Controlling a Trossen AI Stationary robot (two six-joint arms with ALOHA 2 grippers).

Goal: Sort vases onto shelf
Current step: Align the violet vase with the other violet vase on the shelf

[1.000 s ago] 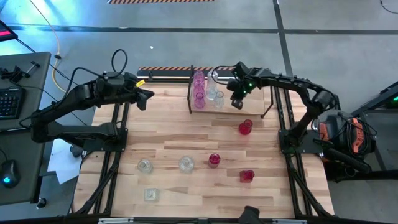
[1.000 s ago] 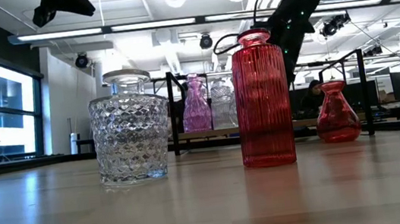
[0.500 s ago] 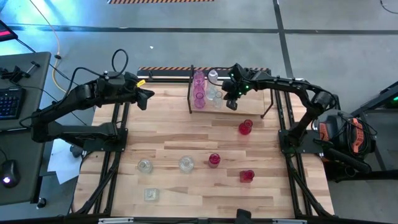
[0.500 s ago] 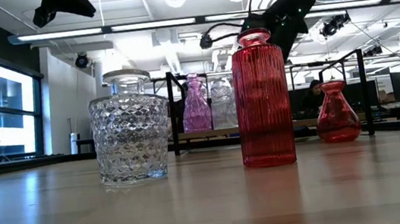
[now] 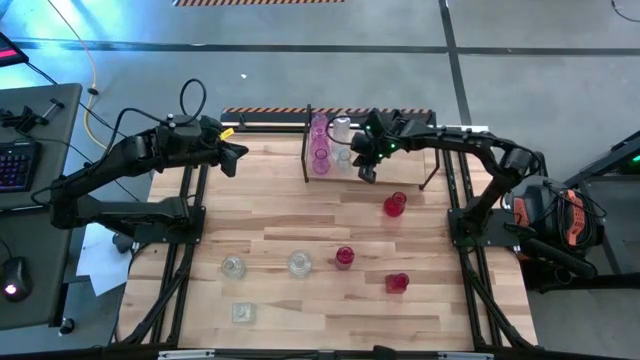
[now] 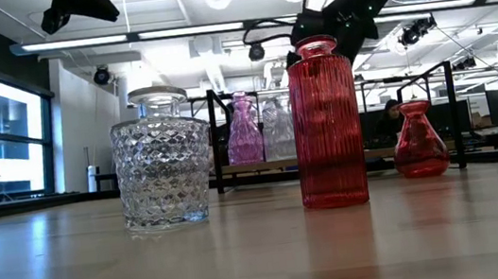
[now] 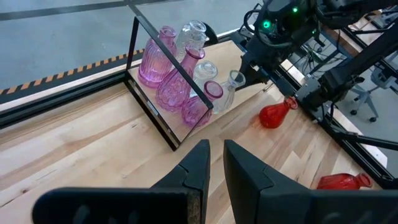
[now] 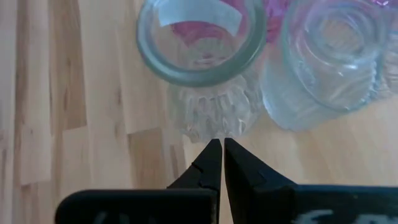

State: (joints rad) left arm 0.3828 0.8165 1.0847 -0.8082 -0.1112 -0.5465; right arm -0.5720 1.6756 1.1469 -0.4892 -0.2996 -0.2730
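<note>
A: We see the right arm stretched from the table's right edge toward the shelf (image 5: 372, 150) at the far edge, its right gripper (image 5: 366, 160) hanging over the front of the shelf beside the clear vases (image 5: 343, 152). In its wrist view the fingers (image 8: 211, 163) sit pressed together with nothing between them, just short of a clear ribbed vase (image 8: 202, 74) seen mouth-up.

B: And the left arm? We find it folded along the far left side, the left gripper (image 5: 236, 155) held above the boards, well apart from the shelf. Its fingers (image 7: 198, 171) are nearly shut, only a thin slit between them, and empty.

A: The pink vases (image 5: 320, 143) stand packed at the shelf's left end, against the black frame, with the clear ones just beside them.

B: To the shelf's right side we see bare board. A red vase (image 5: 394, 204) stands on the table near the shelf's front, and the other loose vases (image 5: 299, 263) stand in the near half, leaving the table's middle open.
</note>
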